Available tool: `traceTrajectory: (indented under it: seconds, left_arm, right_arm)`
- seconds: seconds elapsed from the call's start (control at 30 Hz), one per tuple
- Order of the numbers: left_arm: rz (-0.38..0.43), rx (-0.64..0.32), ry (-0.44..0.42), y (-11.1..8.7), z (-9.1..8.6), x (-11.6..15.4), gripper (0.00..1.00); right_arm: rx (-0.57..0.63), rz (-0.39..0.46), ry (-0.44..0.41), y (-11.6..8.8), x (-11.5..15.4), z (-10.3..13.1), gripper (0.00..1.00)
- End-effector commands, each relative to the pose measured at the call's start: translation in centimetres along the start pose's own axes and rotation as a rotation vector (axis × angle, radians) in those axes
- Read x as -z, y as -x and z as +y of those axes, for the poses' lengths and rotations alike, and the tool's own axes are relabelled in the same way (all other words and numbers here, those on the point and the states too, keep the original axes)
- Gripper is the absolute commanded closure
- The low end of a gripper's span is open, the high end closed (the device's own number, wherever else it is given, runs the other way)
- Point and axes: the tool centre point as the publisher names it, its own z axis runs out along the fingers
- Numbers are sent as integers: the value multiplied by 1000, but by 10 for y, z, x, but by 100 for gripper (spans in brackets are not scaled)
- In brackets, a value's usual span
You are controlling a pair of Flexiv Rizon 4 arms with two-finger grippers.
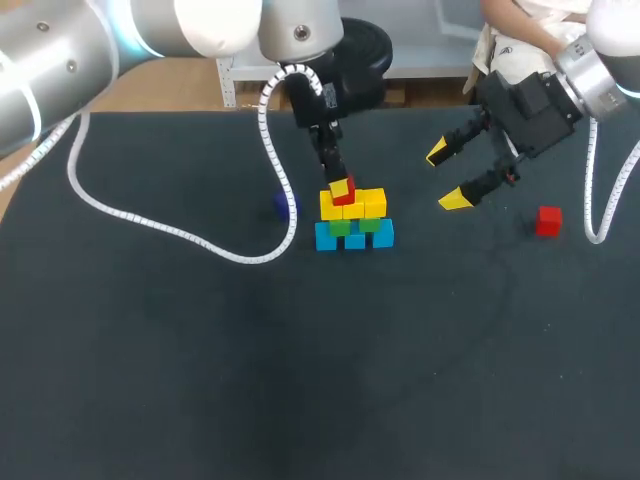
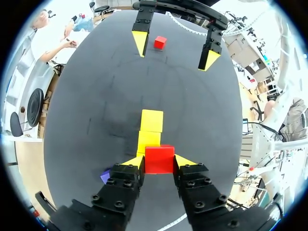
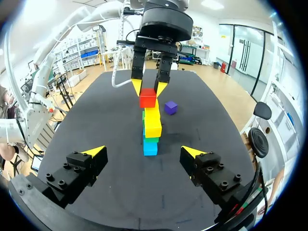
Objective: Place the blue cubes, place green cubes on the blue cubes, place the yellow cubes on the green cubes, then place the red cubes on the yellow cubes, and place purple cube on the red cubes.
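The left gripper was clamped on a red cube, one yellow-tipped finger against each of two opposite faces. The gripper pointed down over the top of the stack and held the cube at the level of the yellow cubes' upper faces. Whether the cube touched them could not be told. The yellow cubes rested on the green cubes, and these on the blue cubes, which stood in a row on the black table. A purple cube lay on the table near the stack, apart from it. The right gripper hung above the table beside the stack with its fingers wide apart and nothing between them. A second red cube lay on the table near that gripper, on the side away from the stack.
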Motion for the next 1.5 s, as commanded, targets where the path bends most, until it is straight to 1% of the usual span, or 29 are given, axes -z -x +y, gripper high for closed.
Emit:
traceTrajectory:
  seconds: [0.03,0.4,0.83,1.5]
  left_arm:
    - [3,-4,-7,1,4,1,100]
    - [6,-16,-9,4,6,0,100]
    - [15,-20,-11,3,3,1,100]
    - [16,-28,-10,5,8,1,100]
  right_arm:
    - [0,0,-3,0,0,1,0]
    - [0,0,-3,0,0,1,0]
    - [0,0,-3,0,0,1,0]
    - [0,0,-3,0,0,1,0]
